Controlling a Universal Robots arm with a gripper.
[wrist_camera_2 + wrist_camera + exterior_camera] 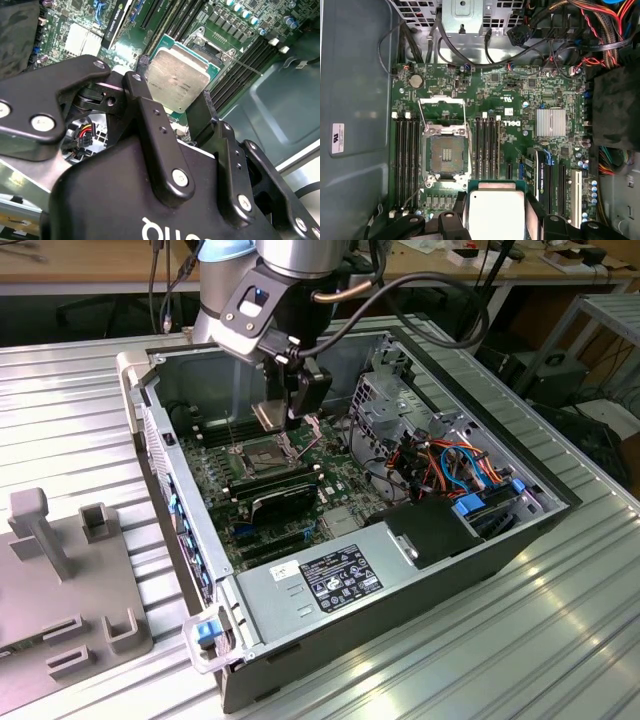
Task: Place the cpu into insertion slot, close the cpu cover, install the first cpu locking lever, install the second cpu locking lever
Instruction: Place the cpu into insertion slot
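Note:
My gripper (174, 89) is shut on the cpu (176, 80), a flat square chip with a dull silver-tan top, one black finger on each of two opposite edges. In the exterior view the gripper (285, 408) holds the cpu (268, 413) level, a little above the motherboard inside the open computer case. The insertion slot (445, 154) is a dark square socket with a silvery rim, bare and uncovered. In the first wrist view the cpu (496, 210) hangs beside the slot, not over it. The cpu cover (442, 111) is swung open, with thin wire levers (422, 120) raised alongside it.
Long black memory slots (405, 160) flank the socket, and card slots (487, 147) run beside it. A silver heat sink (551, 122), bundled cables (455, 465) and a metal drive cage (385, 400) crowd the case. A power supply (330, 580) lies in front. A grey fixture (70, 570) stands on the table.

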